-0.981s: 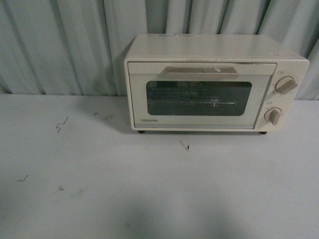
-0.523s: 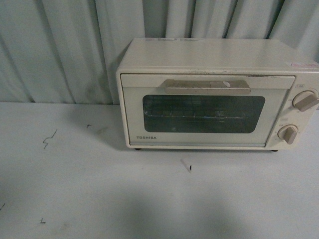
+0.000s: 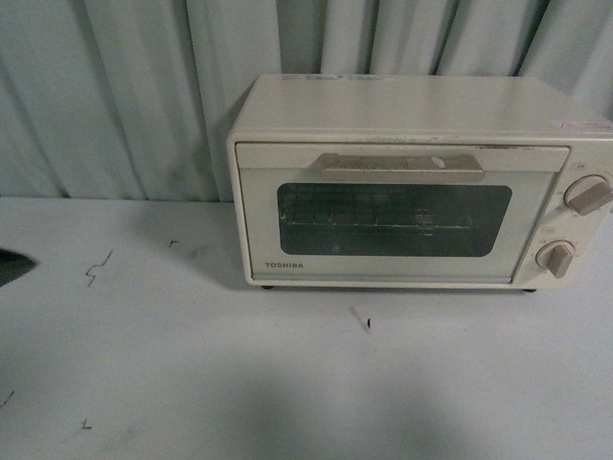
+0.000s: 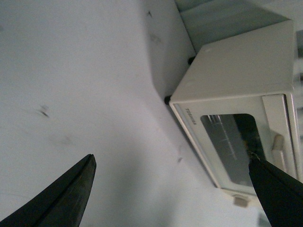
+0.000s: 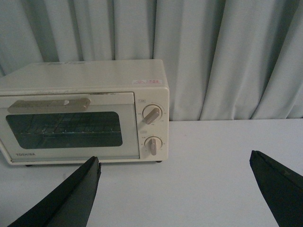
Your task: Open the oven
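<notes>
The cream-white oven stands on the table against the curtain, right of centre in the front view. Its glass door is shut, with the flat handle bar along the top and two beige knobs at the right. My left gripper is open and empty above the table, with the oven off to one side of it. In the front view one dark fingertip shows at the left edge. My right gripper is open and empty, short of the oven and offset toward its knob side.
The white table carries small dark scuff marks and a mark in front of the oven. A pale pleated curtain closes off the back.
The oven has grown larger and shifted in the front view, as if the camera came closer. A dark fingertip has entered at the left edge. The door stays shut.
</notes>
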### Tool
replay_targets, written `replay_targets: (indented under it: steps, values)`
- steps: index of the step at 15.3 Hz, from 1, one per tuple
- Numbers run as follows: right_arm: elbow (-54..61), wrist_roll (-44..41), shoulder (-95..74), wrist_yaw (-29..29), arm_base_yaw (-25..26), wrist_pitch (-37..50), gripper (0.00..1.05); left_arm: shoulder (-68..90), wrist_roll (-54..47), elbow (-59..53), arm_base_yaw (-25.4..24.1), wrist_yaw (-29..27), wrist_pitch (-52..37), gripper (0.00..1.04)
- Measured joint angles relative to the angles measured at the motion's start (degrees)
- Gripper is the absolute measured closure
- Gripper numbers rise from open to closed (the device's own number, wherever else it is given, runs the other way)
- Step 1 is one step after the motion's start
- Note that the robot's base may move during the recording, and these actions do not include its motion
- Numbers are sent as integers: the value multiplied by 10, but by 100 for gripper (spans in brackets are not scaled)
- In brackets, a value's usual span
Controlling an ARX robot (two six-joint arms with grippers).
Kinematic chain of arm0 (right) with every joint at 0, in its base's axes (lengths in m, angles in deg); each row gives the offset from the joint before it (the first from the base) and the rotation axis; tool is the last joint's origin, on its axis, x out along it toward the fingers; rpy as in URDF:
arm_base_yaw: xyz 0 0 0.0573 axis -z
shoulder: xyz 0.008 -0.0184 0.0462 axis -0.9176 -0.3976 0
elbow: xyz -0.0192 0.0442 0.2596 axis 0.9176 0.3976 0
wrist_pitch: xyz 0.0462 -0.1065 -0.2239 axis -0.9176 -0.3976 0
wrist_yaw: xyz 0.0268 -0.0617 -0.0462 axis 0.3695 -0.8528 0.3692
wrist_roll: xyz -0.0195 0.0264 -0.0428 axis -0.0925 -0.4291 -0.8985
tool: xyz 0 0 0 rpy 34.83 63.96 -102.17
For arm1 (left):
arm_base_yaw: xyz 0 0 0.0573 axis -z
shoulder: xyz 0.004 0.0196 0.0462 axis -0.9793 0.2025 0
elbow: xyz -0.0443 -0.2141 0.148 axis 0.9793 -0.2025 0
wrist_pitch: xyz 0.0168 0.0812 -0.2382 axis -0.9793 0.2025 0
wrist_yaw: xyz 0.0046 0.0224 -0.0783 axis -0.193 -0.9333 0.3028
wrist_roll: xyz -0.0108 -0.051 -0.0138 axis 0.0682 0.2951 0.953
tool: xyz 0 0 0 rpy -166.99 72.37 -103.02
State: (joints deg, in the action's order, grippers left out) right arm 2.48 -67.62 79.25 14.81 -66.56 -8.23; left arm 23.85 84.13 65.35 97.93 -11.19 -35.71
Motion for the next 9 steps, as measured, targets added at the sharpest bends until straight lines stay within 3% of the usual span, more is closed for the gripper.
replay_targets:
  steps: [2, 4, 6, 9]
  values:
    - [0, 0, 0, 0, 0, 0, 6, 190, 146, 62, 56, -7, -115, 7]
    - [0, 0, 0, 0, 0, 0, 6, 341, 225, 117, 89, -7, -183, 7]
    - [0, 0, 0, 0, 0, 0, 6, 448, 262, 172, 107, -6, -214, 7]
    - [0, 0, 0, 0, 0, 0, 6, 480, 269, 194, 114, -5, -228, 7]
